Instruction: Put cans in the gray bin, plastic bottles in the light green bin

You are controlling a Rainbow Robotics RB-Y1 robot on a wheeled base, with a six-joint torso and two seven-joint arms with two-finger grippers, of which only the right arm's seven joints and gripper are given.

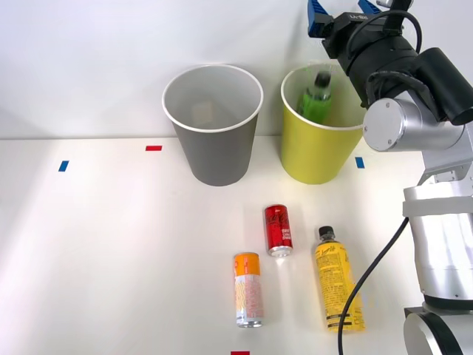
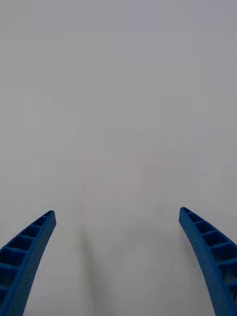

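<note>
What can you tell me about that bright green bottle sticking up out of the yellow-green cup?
The green bottle is plastic-looking, bright green with a black cap. It is dropping, tilted, into the light green bin, cap upward, leaning toward the back wall, its upper part showing above the front rim while the rest is hidden. Nothing grips it: the right gripper is above it, open.

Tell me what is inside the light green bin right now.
The green bottle is dropping into the light green bin, black cap up. Its lower end is hidden by the bin's front wall, and so is the bin's floor.
</note>
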